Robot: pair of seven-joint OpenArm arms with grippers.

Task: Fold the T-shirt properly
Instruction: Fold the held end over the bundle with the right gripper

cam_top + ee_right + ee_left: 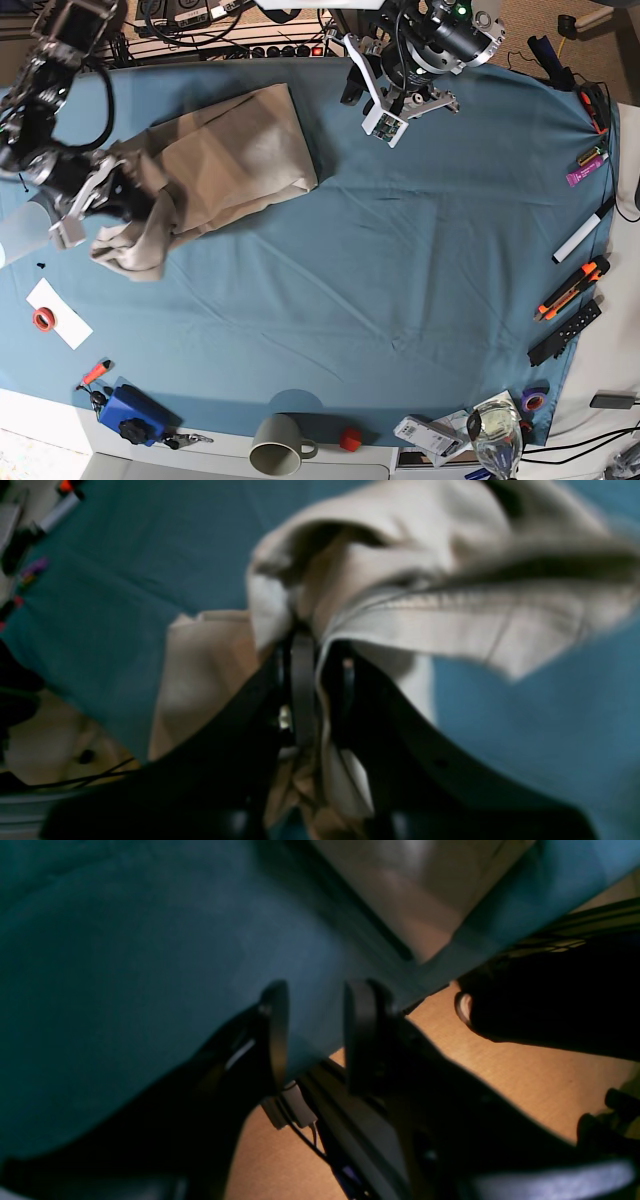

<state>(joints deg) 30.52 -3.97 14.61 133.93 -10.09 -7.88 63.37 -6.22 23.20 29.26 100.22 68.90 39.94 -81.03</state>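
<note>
1. At the left of the base view the right end effector point(112, 195) is clamped on a bunched fold of the T-shirt point(225, 160); the right wrist view shows beige cloth pinched between closed jaws and spilling over them
2. The T-shirt lies crumpled on the blue cloth point(400, 260) covering the worktop, at its far left part, with one end lifted and hanging from that grip and the rest spread toward the top edge
3. In my judgement the step in hand is folding the lifted end over onto the rest of the garment. To do it well, the grip should stay firm, the lift should clear the cloth below without dragging it, and the held end wants laying evenly over the rest of the shirt
4. Further right, the left end effector point(312, 1035) hovers near the far edge of the worktop, jaws parted and holding nothing; it looks free to take a second corner
5. A white marker point(581, 238) and an orange tool point(570, 288) lie at the right edge; no brand, label or writing is legible anywhere
</note>
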